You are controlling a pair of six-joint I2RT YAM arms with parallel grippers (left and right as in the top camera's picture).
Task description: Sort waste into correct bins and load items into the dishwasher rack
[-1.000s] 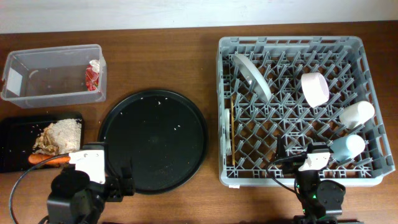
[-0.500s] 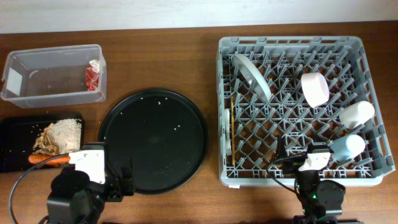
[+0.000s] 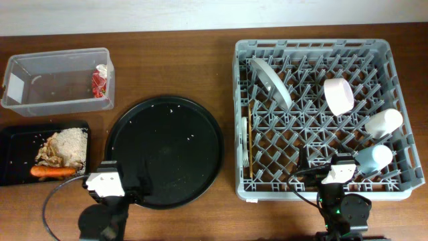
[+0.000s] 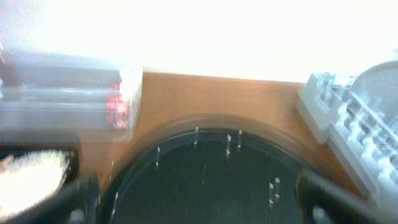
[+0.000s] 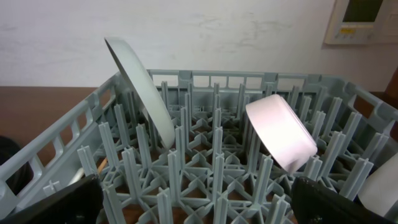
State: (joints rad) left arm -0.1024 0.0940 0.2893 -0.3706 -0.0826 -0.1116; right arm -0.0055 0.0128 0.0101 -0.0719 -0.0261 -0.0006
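Looks done: plate, bowl, white cup, blue cup, chopsticks in rack at right edge; wrapper in clear tub, back-left corner; scraps, carrot in black tray, left edge; left gripper, right gripper both spread, empty.

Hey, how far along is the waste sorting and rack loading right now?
Nearly all looks done. The wrapper lies in the clear tub; the food scraps and carrot are in the black tray. The plate, bowl, white cup, blue cup and chopsticks sit in the rack. Nothing is in hand: the left fingers and right fingers are open. Only specks remain on the round tray.
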